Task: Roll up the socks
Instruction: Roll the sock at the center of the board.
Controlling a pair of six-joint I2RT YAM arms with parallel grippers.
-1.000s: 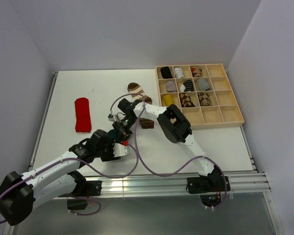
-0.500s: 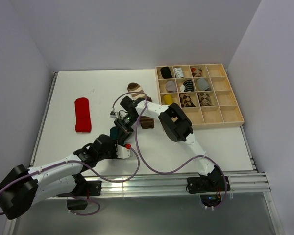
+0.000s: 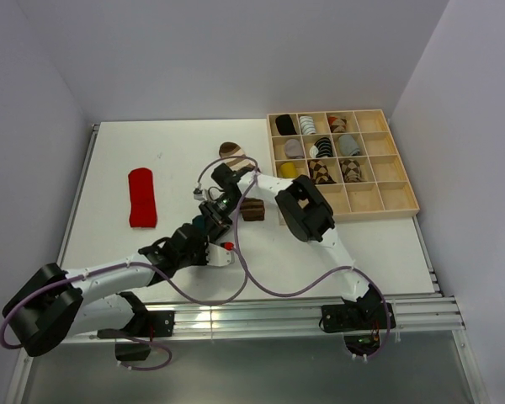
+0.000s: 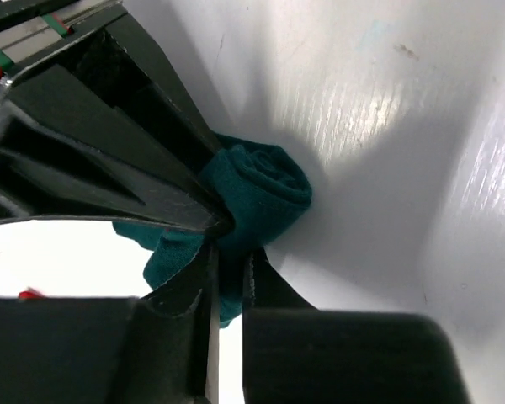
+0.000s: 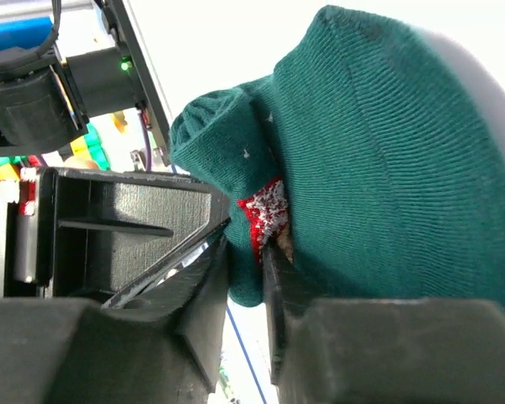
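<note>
1. Tightly paired at mid-bench, both claws pinch one teal sock [image 4: 265, 189], a soft, fine-ribbed knit with one end wound into a plump roll.
2. The left claw [image 4: 227, 263] has its hard black fingers nearly together, with a fold of teal fabric caught between them just below the roll.
3. The right claw [image 5: 246, 271] shows only a narrow gap. The sock's edge fills it, at the speckled white-and-red figure, and the rest of the knit domes above the fingers.
4. Seen from above, the teal sock sits near the middle of the smooth white bench [image 3: 177, 151], mostly hidden under the two wrists.
5. The red sock [image 3: 141, 198] lies flat as a thick oblong strip, well apart to the left.
6. The striped sock [image 3: 230, 151] shows a rounded toe banded in brown and cream beyond the right arm, which crosses over it. A dark brown part shows on the arm's near side.
7. A pale wooden tray [image 3: 396, 195], gridded into square compartments, stands at the right. Rolled sock bundles fill several of its far-left cells.
</note>
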